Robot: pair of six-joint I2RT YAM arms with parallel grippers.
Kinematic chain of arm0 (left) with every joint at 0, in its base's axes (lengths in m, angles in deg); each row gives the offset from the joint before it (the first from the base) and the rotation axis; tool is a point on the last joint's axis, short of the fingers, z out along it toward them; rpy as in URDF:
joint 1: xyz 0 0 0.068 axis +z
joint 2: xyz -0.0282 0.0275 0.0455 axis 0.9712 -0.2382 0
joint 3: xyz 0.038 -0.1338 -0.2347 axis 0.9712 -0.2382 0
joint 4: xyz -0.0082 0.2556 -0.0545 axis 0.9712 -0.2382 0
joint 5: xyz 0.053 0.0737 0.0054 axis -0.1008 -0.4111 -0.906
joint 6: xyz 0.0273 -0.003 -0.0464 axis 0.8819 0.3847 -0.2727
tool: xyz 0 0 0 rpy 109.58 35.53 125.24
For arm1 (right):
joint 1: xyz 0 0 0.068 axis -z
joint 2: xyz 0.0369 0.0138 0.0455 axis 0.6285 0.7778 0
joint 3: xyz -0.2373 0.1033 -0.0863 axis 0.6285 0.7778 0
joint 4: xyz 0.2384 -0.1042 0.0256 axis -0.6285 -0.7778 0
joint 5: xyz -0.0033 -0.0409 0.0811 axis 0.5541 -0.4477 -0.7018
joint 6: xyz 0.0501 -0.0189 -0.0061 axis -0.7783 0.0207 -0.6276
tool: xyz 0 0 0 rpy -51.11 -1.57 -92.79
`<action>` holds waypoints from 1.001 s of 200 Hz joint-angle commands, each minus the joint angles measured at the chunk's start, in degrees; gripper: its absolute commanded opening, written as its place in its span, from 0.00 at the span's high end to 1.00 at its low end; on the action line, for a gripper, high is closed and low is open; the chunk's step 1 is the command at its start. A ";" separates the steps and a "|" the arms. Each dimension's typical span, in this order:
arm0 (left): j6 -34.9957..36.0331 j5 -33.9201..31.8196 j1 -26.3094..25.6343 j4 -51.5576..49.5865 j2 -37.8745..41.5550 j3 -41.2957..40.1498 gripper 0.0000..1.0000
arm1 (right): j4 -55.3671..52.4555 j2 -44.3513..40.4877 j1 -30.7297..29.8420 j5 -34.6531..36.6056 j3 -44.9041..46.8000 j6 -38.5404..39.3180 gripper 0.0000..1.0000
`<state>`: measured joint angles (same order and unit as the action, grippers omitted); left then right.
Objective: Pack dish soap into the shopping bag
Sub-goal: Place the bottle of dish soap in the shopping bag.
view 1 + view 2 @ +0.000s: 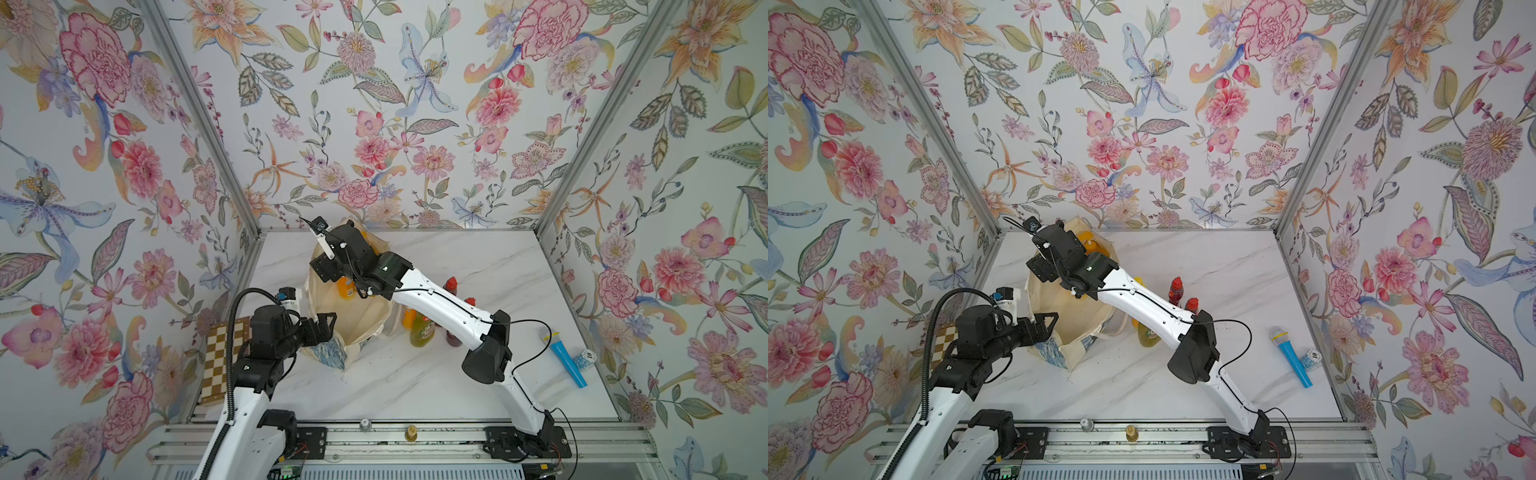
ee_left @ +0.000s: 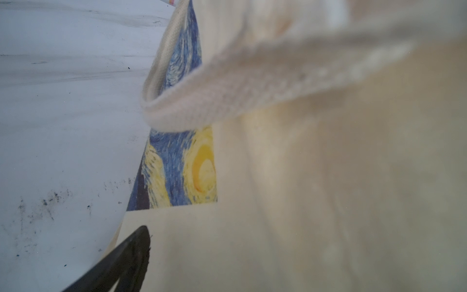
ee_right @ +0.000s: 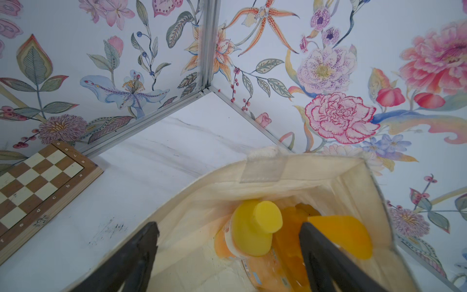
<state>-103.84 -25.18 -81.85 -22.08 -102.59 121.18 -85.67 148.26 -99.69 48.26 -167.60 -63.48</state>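
While right arm point(image 1: 436, 299) stretches over shopping bag point(image 1: 361, 326), right gripper point(image 3: 228, 228) apart, left gripper point(image 1: 327, 328) at rim, state unclear.

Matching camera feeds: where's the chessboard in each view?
Top view: chessboard at the table edge beside the left arm.
Top view: chessboard same place, mostly hidden by that arm.
Left wrist: not in it.
Right wrist: chessboard against the wall.
Shared landmark: shopping bag, in all four.

Cream shopping bag point(image 2: 290, 215), blue-yellow swirl print point(image 2: 177, 164)
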 commanded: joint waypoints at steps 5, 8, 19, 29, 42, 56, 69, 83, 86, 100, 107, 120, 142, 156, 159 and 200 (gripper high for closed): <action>1.12 -2.34 -0.26 -2.70 0.16 2.03 0.00 | 0.47 -7.44 -0.85 3.43 3.22 -1.68 0.06; 1.24 -2.46 -0.26 -2.75 0.16 2.20 0.01 | 0.43 -8.03 -0.98 3.70 3.83 -1.84 0.05; 1.44 -3.12 -0.26 -2.69 0.18 2.99 0.01 | 0.41 -10.26 -1.24 4.46 6.01 -2.72 0.04; 1.52 -3.69 -0.26 -2.29 0.20 3.49 0.01 | 0.34 -12.50 -1.38 5.29 8.04 -3.64 0.02; 1.71 -4.47 -0.27 -1.92 0.20 4.16 0.01 | 0.41 -15.42 -1.47 6.21 11.32 -4.83 0.01; 2.46 -5.52 -0.20 -2.07 -0.26 5.39 0.01 | 0.39 -18.47 -1.47 7.66 15.06 -6.27 0.01; 3.30 -6.42 -0.26 -2.41 -0.59 6.64 0.01 | 0.43 -21.36 -1.48 9.29 18.99 -7.77 0.01; 3.85 -8.00 -0.26 -2.76 -0.53 7.76 0.01 | 0.53 -24.61 -1.51 11.14 23.21 -9.71 0.01; 3.98 -8.35 -0.26 -2.82 -0.42 8.00 0.01 | 0.58 -25.30 -1.52 11.55 24.19 -10.13 0.01; 4.40 -9.86 -0.26 -2.94 -0.03 8.80 0.01 | 0.80 -28.75 -1.49 13.61 28.63 -12.09 0.01; 4.64 -10.51 -0.30 -2.98 0.12 9.25 0.01 | 1.09 -30.55 -1.52 14.51 30.96 -12.59 0.01; 5.15 -11.44 -0.17 -3.34 0.20 10.11 0.01 | 1.49 -33.78 -1.50 16.83 35.07 -14.04 0.01; 5.92 -12.60 -0.28 -4.05 -0.06 11.72 0.01 | 1.60 -39.19 -0.98 19.78 42.34 -18.52 0.01; 6.12 -13.38 -0.26 -4.16 0.04 12.31 0.01 | 1.60 -43.08 -0.08 19.86 47.17 -22.00 0.01; 6.19 -13.58 -0.26 -4.16 0.10 12.43 0.01 | 1.53 -43.90 0.15 19.79 48.22 -22.73 0.01; 6.54 -16.44 -0.26 -4.29 1.03 13.58 0.01 | 0.82 -56.64 4.71 15.59 62.23 -30.36 0.01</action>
<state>-98.79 -38.45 -81.87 -25.27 -102.42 132.30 -84.60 98.14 -97.37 65.09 -111.05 -86.60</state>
